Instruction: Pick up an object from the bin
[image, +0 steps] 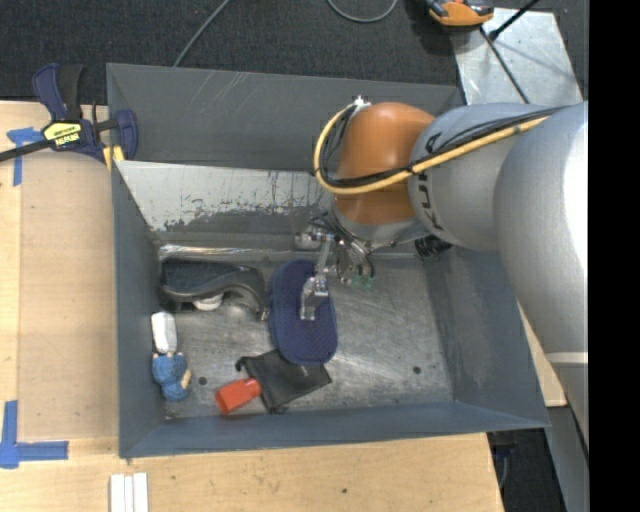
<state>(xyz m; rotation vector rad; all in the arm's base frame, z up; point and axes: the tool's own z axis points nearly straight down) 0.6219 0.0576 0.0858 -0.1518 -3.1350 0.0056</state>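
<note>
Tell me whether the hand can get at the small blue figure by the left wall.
Probably yes: the blue figure lies uncovered, though close to the bin wall; the hand hangs over the dark blue oval pad, mid-bin.

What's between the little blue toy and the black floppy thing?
A small red block, right against the black thing. The camera view shows it.
</note>
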